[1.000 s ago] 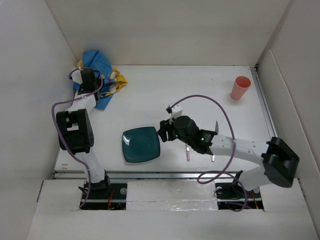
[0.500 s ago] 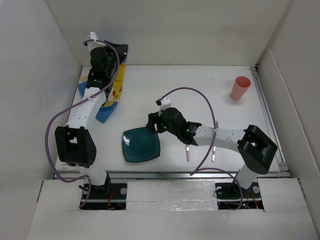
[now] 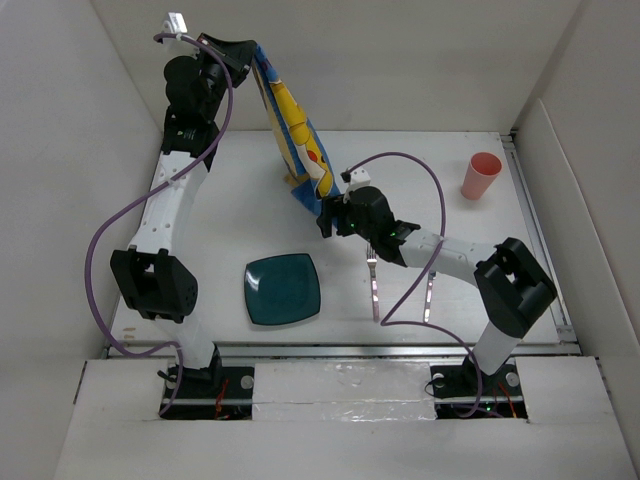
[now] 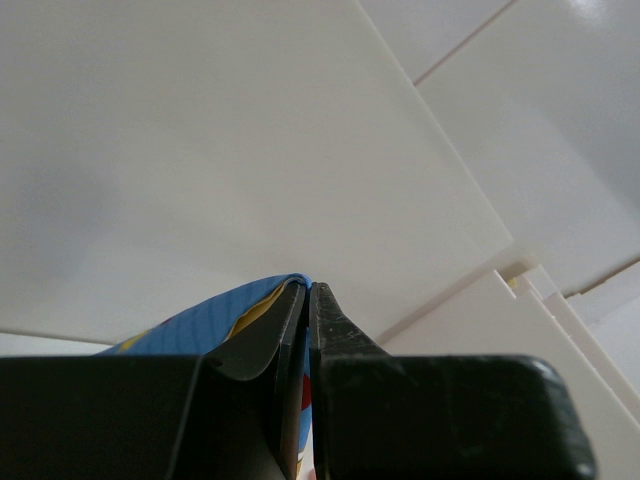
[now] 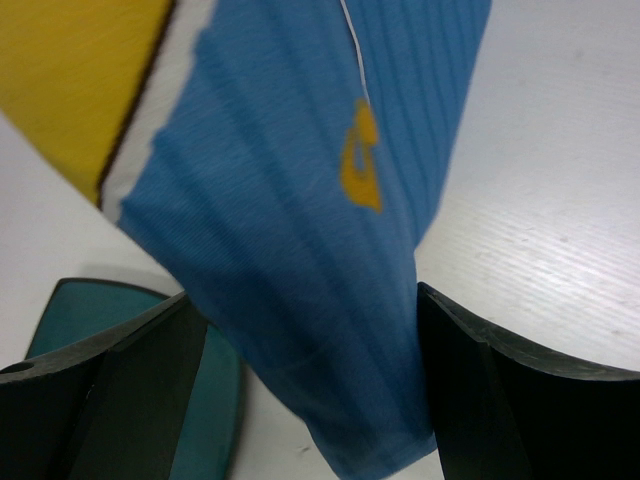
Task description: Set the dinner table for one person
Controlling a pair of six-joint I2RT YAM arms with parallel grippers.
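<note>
Hanging from the left gripper (image 3: 245,52), high near the back wall panel, a blue ribbed cloth printed with yellow cartoon shapes (image 3: 290,130) stretches down in a long slanted strip toward the middle of the large flat matte white dinner table (image 3: 450,150). Its lower corner ends between the fingers of the right gripper (image 3: 328,222), which sits low over the tabletop.

From above I can't judge either pincer. The left wrist view settles 1 of them: the 2 black fingers are pressed together with a thin folded edge of the cloth (image 4: 230,310) pinched between them, smooth white panels behind. The right wrist view settles the other: its jaws stand wide, 1 dark finger on each side of the cloth's drooping tip (image 5: 290,230). Whether either finger touches the fabric I can't tell. The weave shows fine ridges there, with a yellow patch and a white-bordered edge.

Near the front edge lies a glossy teal square plate with rounded corners (image 3: 283,289), flat on the table, just left of the right arm. To its right lie 2 slim utensils with pale handles, 1 nearer the plate (image 3: 375,295) and 1 further right (image 3: 428,300), roughly parallel and apart. A salmon-pink plastic cup (image 3: 481,176) stands upright at the far right, well away from everything else.
</note>
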